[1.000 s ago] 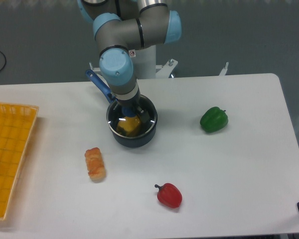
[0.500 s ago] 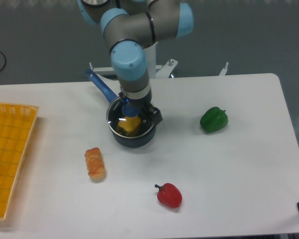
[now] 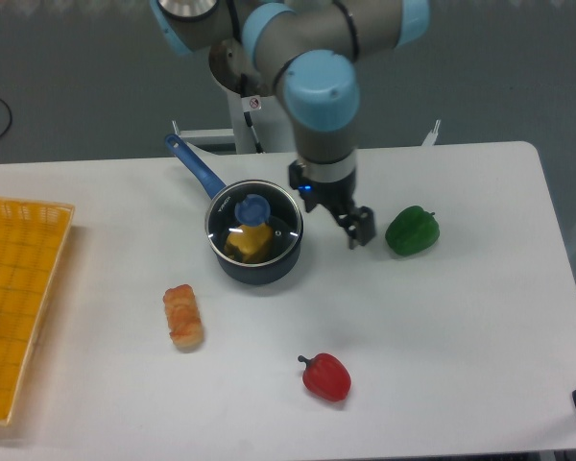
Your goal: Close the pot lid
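Though the round glass pot lid [image 3: 254, 224] with its silver rim and blue knob already sits flat on the small dark saucepan [image 3: 255, 248] with the long blue handle, and the job looks done to me, a few things could still spoil it. From the one fixed camera, the pot stands left of centre on the white table [image 3: 442, 317], something yellow showing through the glass. The two-finger gripper [image 3: 350, 223] hangs just to the pot's right, clear of the lid and holding nothing; its fingers [image 3: 361, 227] stand wide open.

The nearest worry is the glossy green bell pepper [image 3: 412, 231], further right of the pot and close beside the gripper: a sideways swing that way would pass above it, but a lower one could knock it rolling. A low swing back toward the pot could catch the knob or rim and skew the lid off its seat. The red bell pepper [image 3: 326, 376], in front of the pot, the small bread roll [image 3: 183, 315] to its front left and the yellow mesh basket [image 3: 19, 298] far to its left are all well out of reach
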Robot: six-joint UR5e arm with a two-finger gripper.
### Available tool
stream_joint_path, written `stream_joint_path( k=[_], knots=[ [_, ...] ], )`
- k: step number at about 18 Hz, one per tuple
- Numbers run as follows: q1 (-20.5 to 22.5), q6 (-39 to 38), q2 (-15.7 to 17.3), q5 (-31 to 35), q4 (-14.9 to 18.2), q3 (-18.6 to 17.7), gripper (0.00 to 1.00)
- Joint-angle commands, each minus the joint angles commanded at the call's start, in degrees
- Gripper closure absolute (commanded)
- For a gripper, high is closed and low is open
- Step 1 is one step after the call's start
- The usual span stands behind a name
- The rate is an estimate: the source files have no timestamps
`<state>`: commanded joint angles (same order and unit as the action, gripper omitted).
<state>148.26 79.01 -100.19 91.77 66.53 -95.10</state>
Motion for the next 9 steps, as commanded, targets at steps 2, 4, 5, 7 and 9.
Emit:
stream_joint_path(
  k=[2,4,5,7,9],
  knots=[
    [2.45,0.7,-0.18,-2.63,0.09,0.18,0.0],
    [4.65,3.5,-0.79,-4.66,0.44,0.79,0.0],
    [5.97,5.87,-0.79,-4.67,0.7,0.8,0.0],
    [8.17,10.88,-0.62,-4.41,2.63,0.88,0.0],
    [10.81,15.01,-0.01,-4.66,5.0,0.97,0.0]
  ],
)
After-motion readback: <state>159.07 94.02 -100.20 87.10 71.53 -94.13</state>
